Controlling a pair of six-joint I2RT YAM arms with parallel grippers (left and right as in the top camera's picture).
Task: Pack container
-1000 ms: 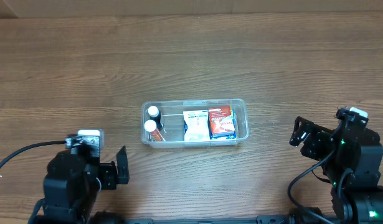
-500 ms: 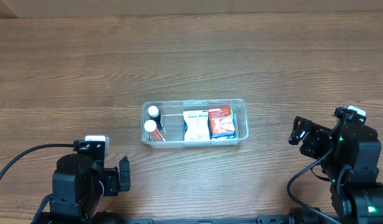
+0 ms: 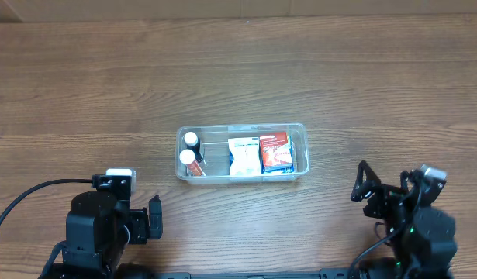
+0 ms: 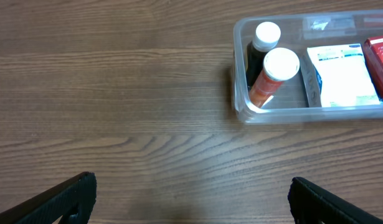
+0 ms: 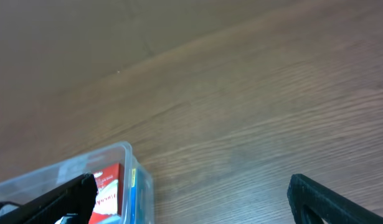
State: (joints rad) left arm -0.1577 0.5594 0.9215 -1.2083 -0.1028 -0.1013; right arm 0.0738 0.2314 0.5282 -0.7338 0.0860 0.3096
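Clear plastic forms the container (image 3: 216, 155), a shallow tub with rounded corners, sitting about mid-table with its long side running left to right. At its left end are two small bottles with white caps: a dark one (image 3: 191, 139) on the far side and an orange one (image 3: 188, 158) on the near side, touching or almost touching each other. The left wrist view shows the orange bottle (image 4: 272, 78) tilted, its cap toward the camera. Right of a bare strip of floor lies a white packet (image 3: 243, 155) with blue and green print, and just beside it, at the right end, a red packet (image 3: 275, 151) with what looks like white lettering. None of the writing is sharp enough to read.

Brown wood-grain table (image 3: 238, 70) surrounds the tub on all sides. The left gripper (image 3: 153, 219) sits near and left of the container, well apart from it, its fingers (image 4: 66, 199) spread wide with nothing between them. The right gripper (image 3: 362, 186) sits near and right, also well apart, fingers (image 5: 328, 193) likewise wide and empty. A black cable (image 3: 21, 194) trails left from the left arm.
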